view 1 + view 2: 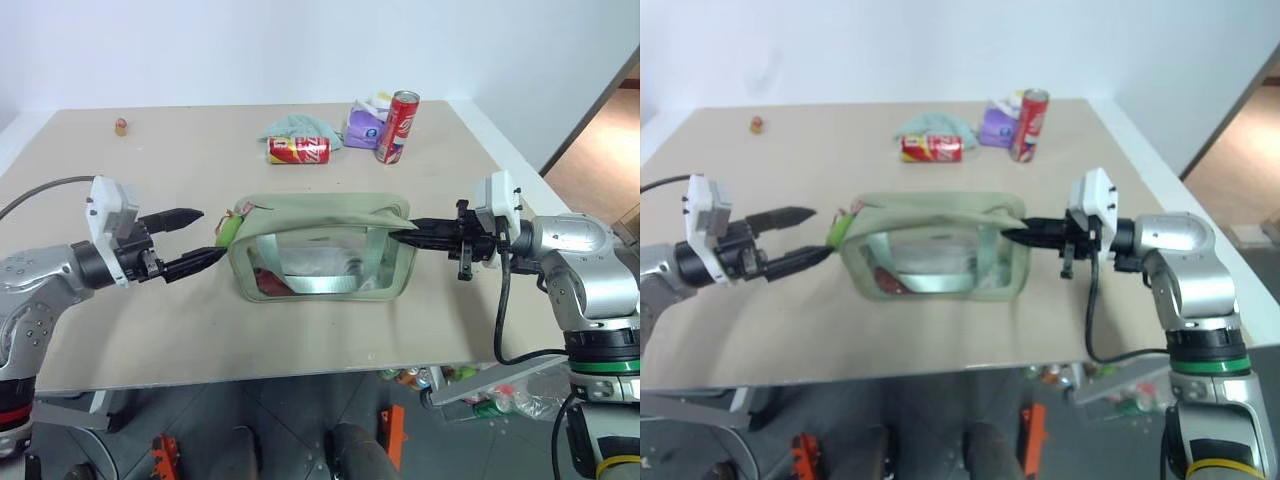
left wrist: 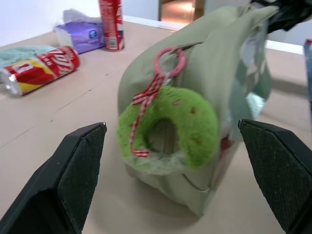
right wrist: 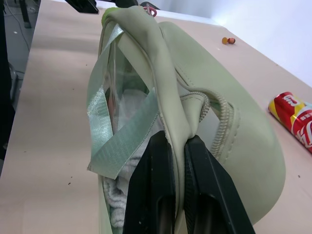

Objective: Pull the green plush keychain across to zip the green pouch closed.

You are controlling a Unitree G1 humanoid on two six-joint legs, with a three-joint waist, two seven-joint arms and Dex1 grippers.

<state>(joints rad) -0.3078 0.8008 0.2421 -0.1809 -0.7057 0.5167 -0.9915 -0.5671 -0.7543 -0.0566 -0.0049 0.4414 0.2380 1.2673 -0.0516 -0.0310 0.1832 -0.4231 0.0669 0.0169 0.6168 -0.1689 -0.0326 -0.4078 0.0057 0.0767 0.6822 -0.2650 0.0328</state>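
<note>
Here, I stand at a beige table (image 1: 120,330) with both arms reaching inward from either side, roughly level, toward a green pouch (image 1: 322,212) that sits in the middle in front of me. The pouch is boxy, sage green, with a clear window facing me and pale straps across it.

My left gripper (image 1: 195,238) points across toward the pouch's left end. Its two black fingers (image 2: 73,175) are spread wide apart and hold nothing. The green plush keychain (image 2: 183,127) hangs at that left end of the pouch, just ahead of the gap between my left fingers without touching them. It is fuzzy, lime green and curled like a horseshoe, tied with a red checked ribbon (image 2: 141,105) to a pink ring (image 2: 169,61) at the top of the pouch.

My right gripper (image 1: 412,233) points sideways to my left, with the wrist bent in from a silver forearm. Its fingers (image 3: 151,190) are squeezed tight on a fold of the pouch's fabric at the right end, beside the zipper.

Farther back on the table lie a red can on its side (image 1: 298,150), an upright red can (image 1: 397,126), a purple packet (image 1: 364,125) and a pale teal cloth (image 1: 300,125). A small object (image 1: 120,126) sits near the far left corner.
</note>
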